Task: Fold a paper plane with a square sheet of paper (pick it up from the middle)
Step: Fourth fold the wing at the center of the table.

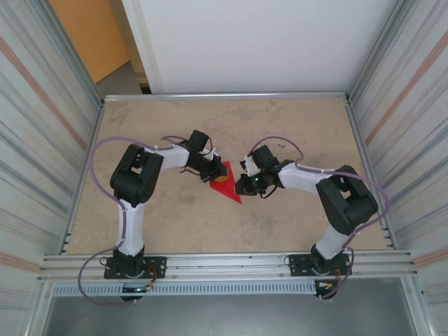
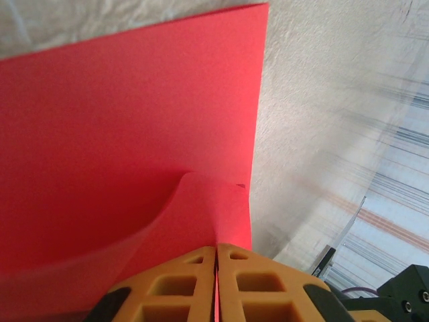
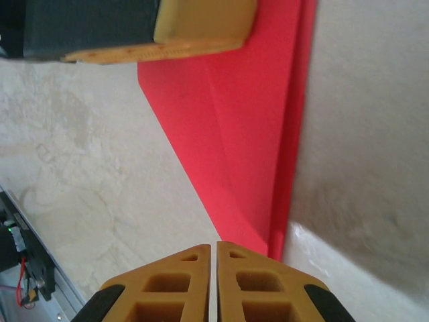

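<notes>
My left pincer (image 2: 216, 247) is pinched shut on a raised flap of the thin bright red sheet of paper (image 2: 134, 134); my right pincer (image 3: 216, 243), closed and empty, sits just beside its folded edge. Beyond, the sheet lies mid-way across the mottled beige desk (image 1: 294, 133), tapered to a point: early folds look done, wings remain.

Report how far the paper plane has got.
Done: the red paper is already folded into a layered wedge that tapers to a point. In hand: the left gripper is shut on a lifted flap, and the right gripper is shut beside the pointed end, apparently holding nothing. Left: no spread wings show yet, so more folds likely remain.
</notes>
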